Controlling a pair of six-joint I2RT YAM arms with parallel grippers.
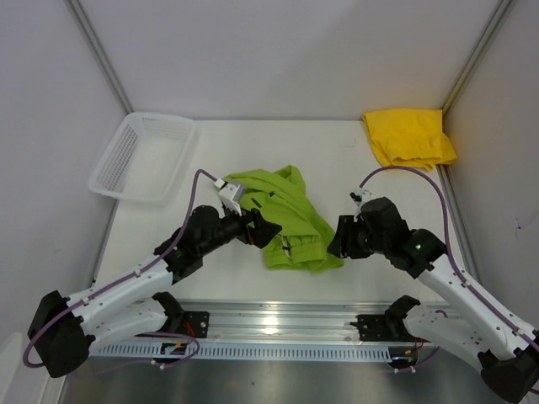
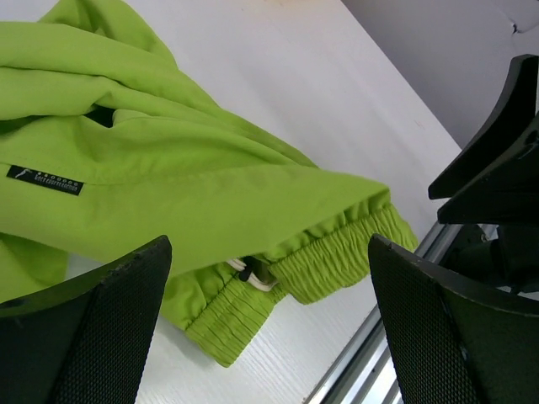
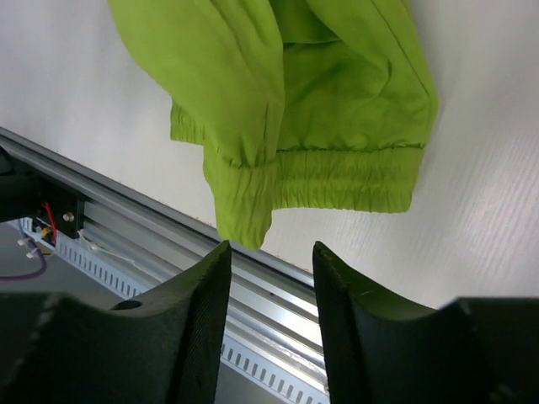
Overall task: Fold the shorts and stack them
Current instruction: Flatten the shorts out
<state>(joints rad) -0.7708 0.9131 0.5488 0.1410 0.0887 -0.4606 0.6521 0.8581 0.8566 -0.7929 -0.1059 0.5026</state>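
- Sitting crumpled mid-table: lime green shorts (image 1: 286, 220), not folded, with the elastic waistband (image 3: 337, 181) toward the near edge, close to the aluminium rail (image 1: 278, 316).
- Left gripper (image 1: 259, 227): jaws spread wide, nothing clamped. It's at the left edge of the green pair, and the wrist view has the cloth bunched just past the fingertips. Can't tell if it's touching.
- Right gripper (image 3: 269, 252): fingers apart with a moderate gap, empty. It sits just beside the right end of the waistband, near the rail. The wrist view shows a corner of the cloth reaching down to the left fingertip.
- Yellow shorts (image 1: 409, 136): far right corner of the table (image 1: 337, 160), a loose flat pile against the wall, well apart from the green pair and both grippers.
- Small dark label (image 2: 45, 179) with white print on the green fabric; white drawstring (image 2: 253, 273) end poking out at the waistband.
- White mesh basket (image 1: 114, 160): far left corner, well apart from both shorts.
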